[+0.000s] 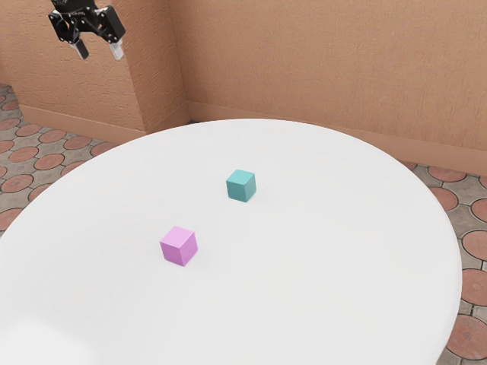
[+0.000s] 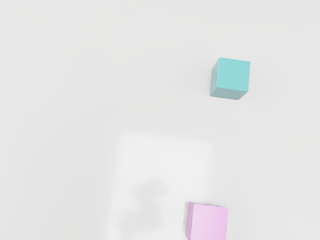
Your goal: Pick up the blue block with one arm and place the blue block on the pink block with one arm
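The blue block (image 1: 241, 185), a teal-blue cube, rests on the round white table (image 1: 319, 289) near its middle. The pink block (image 1: 179, 245) sits apart from it, closer to the front and toward the exterior view's left. My gripper (image 1: 97, 52) hangs high above the table's far left side, well away from both blocks, fingers open and holding nothing. From the hand's camera I look down on the blue block (image 2: 230, 78) and the pink block (image 2: 206, 222), both on bare table, with the hand's faint shadow beside the pink one.
A tan plaster wall with a jutting corner (image 1: 152, 68) stands behind the table. A floor (image 1: 38, 160) of round reddish pavers set in grey surrounds it. The table edge curves off at the exterior view's right.
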Robot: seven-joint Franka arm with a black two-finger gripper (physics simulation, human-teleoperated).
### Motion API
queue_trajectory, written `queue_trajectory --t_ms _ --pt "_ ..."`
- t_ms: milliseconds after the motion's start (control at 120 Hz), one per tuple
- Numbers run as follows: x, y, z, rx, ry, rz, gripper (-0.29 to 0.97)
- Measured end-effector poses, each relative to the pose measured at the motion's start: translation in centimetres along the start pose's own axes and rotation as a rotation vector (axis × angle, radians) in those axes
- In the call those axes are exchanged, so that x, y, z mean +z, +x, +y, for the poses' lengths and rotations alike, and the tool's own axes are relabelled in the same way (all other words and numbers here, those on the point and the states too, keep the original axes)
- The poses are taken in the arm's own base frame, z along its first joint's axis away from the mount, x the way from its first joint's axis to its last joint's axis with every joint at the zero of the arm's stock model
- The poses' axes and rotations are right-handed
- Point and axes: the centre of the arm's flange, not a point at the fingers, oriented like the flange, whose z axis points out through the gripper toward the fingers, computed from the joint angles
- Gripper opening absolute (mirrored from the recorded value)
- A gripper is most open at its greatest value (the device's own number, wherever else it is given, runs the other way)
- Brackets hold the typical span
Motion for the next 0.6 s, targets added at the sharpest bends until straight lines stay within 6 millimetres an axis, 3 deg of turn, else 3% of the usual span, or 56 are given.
queue_trajectory --t_ms 225,358,408,517,600 --pt "0.0 0.0 0.1 0.012 0.002 -0.001 0.66" --pt "-1.7 -0.4 0.4 0.013 0.01 0.019 0.66" --pt "-5.9 -1.9 2.4 0.034 0.041 0.079 0.66" --pt "-18.3 -9.9 6.8 0.096 0.035 0.256 0.66" --pt "-23.3 -14.7 10.5 0.174 -0.009 0.333 0.66"
